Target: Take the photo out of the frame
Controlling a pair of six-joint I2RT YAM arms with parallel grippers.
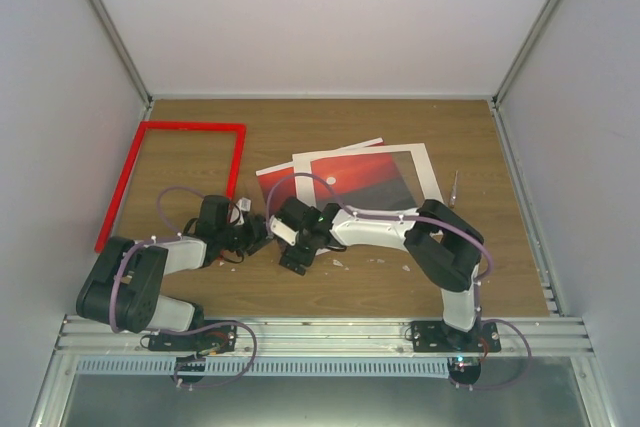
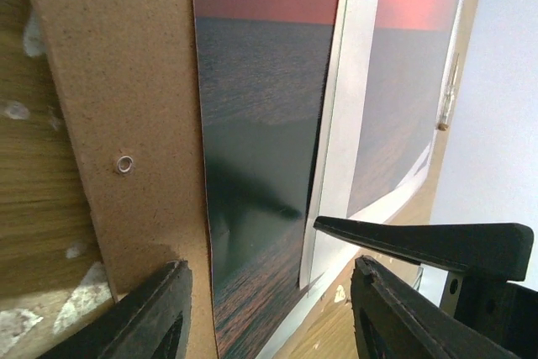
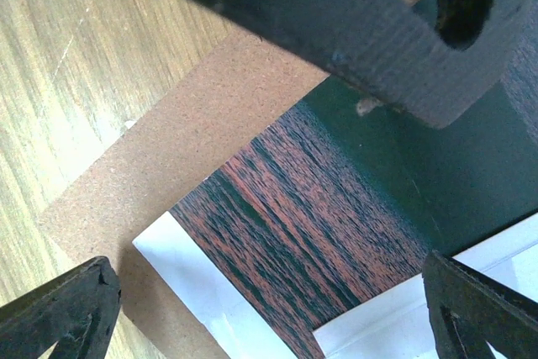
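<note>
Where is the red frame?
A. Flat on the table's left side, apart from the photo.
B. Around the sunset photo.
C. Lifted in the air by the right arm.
A: the frame lies at the left of the table with bare wood inside its rim, apart from the photo under the white mat.

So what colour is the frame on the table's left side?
The frame is bright red, best seen in the top external view.

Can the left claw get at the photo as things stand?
Probably yes. The left claw is open right over the photo, on the strip the white mat leaves bare. The right claw hangs close alongside and may crowd it.
</note>
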